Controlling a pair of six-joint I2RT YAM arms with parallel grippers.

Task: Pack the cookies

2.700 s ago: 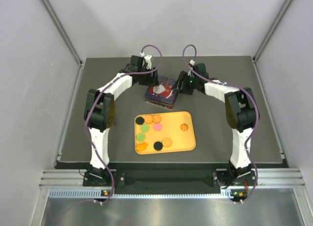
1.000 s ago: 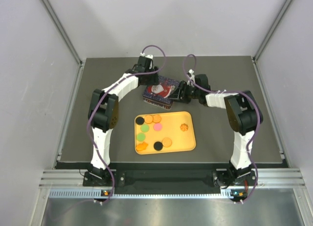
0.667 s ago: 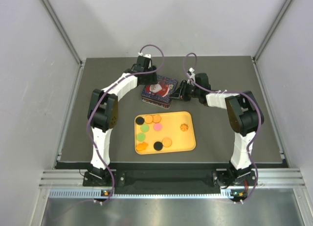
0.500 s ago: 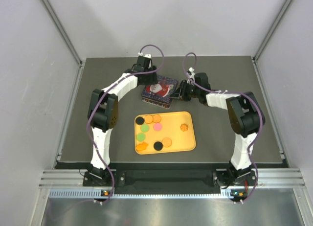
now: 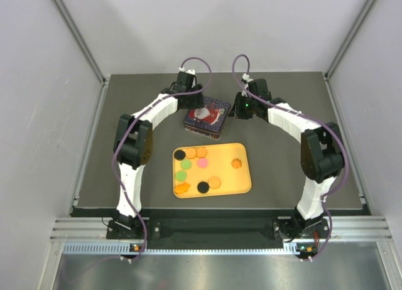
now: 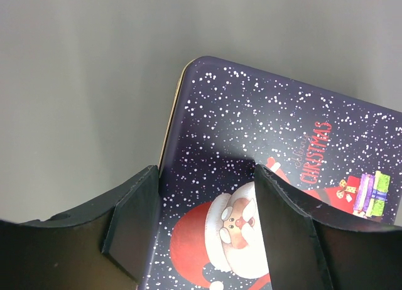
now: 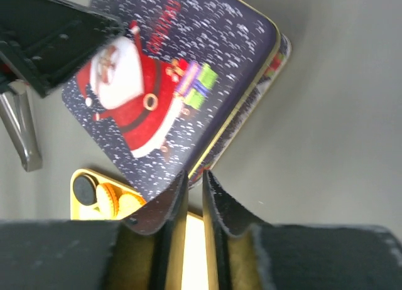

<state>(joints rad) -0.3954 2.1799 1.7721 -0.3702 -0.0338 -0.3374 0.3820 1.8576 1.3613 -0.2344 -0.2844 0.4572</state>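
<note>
Your right fingers (image 5: pixel 236 112) are almost pressed together, just off the gold-rimmed edge of the lid (image 7: pixel 182 83) of a Christmas tin. In the right wrist view that rim runs straight towards the narrow gap between them. The lid is dark blue with white snow dots, a Santa and a stack of presents. It sits squarely on the base (image 7: pixel 281 51), which shows below the corner farthest from those fingers.

Your left fingers (image 5: pixel 189 102) are spread wide at the opposite side of the lid, one tip at its edge and the other over Santa's face. You cannot tell whether they touch it.

The cookies (image 5: pixel 203 162) lie on a yellow tray (image 5: pixel 233 183) on the bench (image 5: pixel 282 152). They are closer to the arm bases than either pair of fingers, roughly between the two pairs and apart from both. About ten small pieces show:
- two black discs
- two green discs
- one pink disc
- several plain orange discs
- an orange lump at the near corner on the left fingers' side
- a ridged orange one lying alone on the right fingers' side
</note>
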